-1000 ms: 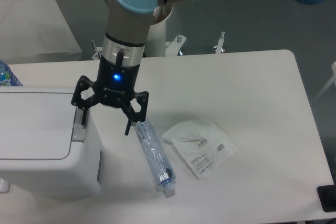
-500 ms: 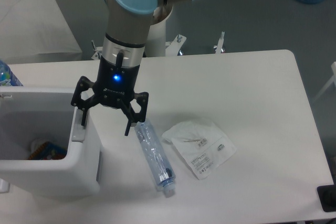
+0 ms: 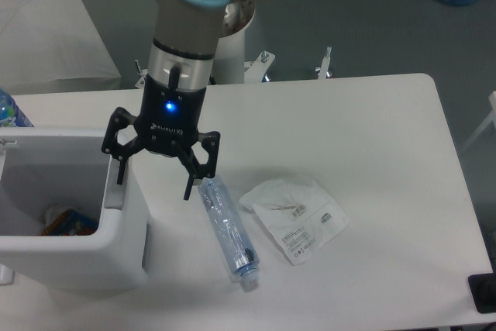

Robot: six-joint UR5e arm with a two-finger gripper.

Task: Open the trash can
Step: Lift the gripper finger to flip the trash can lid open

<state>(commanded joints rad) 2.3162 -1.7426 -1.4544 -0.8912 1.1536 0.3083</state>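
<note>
End effector: fingers spread wide, holding nothing; one finger over the grey push tab, the other off the bin's side.
Step advice: tab looks pressed; lift straight up, clear of the rim.
Trash can: desk's near-left corner, lid open.
Contents: colourful scraps at the bottom, unidentifiable.

The trash can stands at the worktop's left edge; right of it lie a bottle, then a packet, mid-worktop.
</note>
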